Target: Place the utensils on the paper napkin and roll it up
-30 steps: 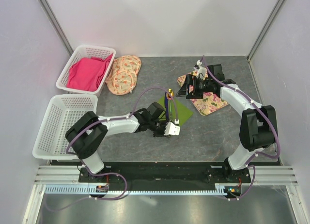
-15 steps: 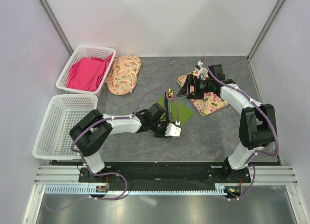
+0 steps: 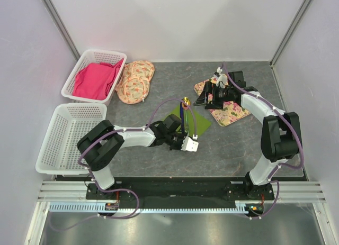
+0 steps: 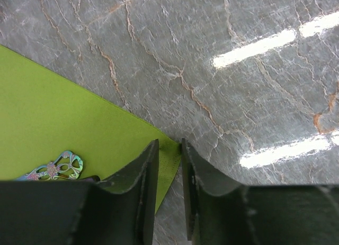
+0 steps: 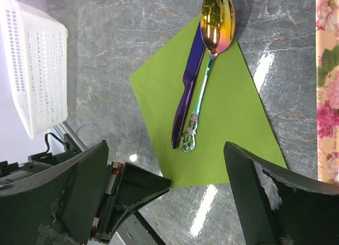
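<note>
Operator: What colours are in front of me?
Describer: Your table (image 4: 212, 54) is grey marble with rust-brown veins. Your paper napkin (image 5: 228, 123) is plain lime green. Your knife (image 5: 186, 91) shines deep blue, turning violet.
Operator: And the spoon (image 5: 216, 20)?
Describer: It has a glossy yellow-gold bowl and a handle tinted green, pink and blue. You also have cream mats (image 3: 135, 82) printed with pink flowers, a hot-pink cloth (image 3: 95, 80) and white lattice baskets (image 3: 63, 134).
</note>
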